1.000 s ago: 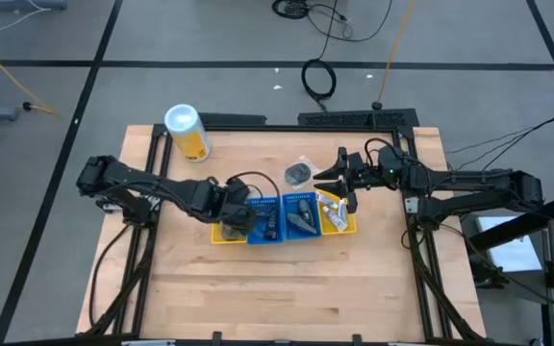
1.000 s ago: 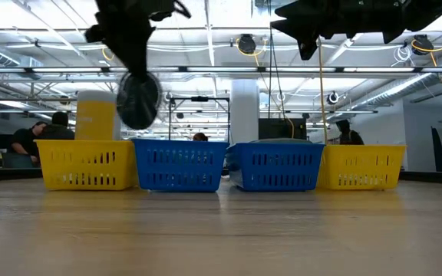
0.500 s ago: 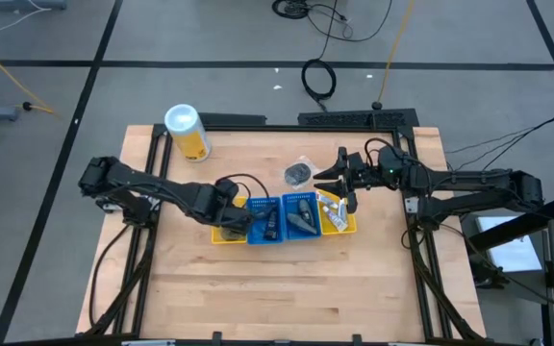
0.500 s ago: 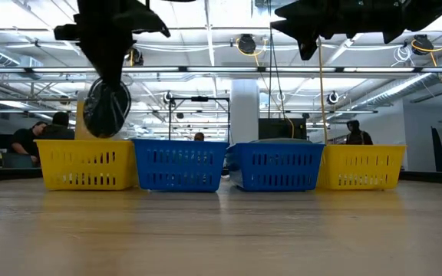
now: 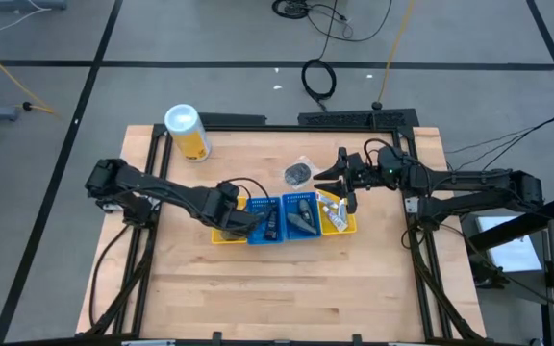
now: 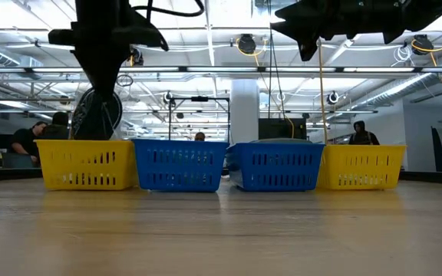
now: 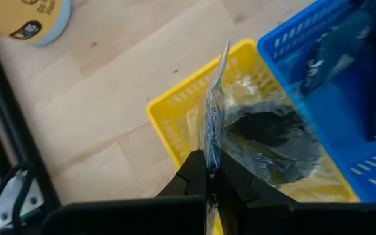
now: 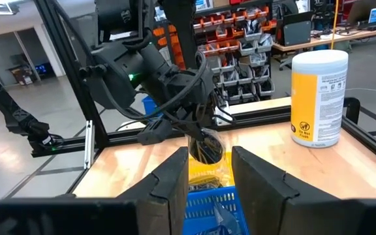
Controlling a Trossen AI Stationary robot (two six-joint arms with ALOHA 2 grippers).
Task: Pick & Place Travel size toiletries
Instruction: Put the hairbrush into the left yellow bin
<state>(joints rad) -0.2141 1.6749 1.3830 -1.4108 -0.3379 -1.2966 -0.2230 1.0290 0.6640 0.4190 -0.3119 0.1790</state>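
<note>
From above, the left gripper (image 5: 239,217) hangs over the leftmost yellow bin (image 5: 221,234) in a row of four on the wooden surface (image 5: 277,288). The right gripper (image 5: 339,177) hovers beside a second clear packet (image 5: 298,173) lying behind the bins.

At table height, the left gripper is clamped on a clear packet with dark round contents (image 6: 96,116), which dangles into the yellow bin (image 6: 85,165).

The left wrist view shows the fingers pinching the packet's (image 7: 260,147) edge above the bin (image 7: 175,117).

The right wrist view shows its own fingers (image 8: 256,176) parted, holding nothing.
</note>
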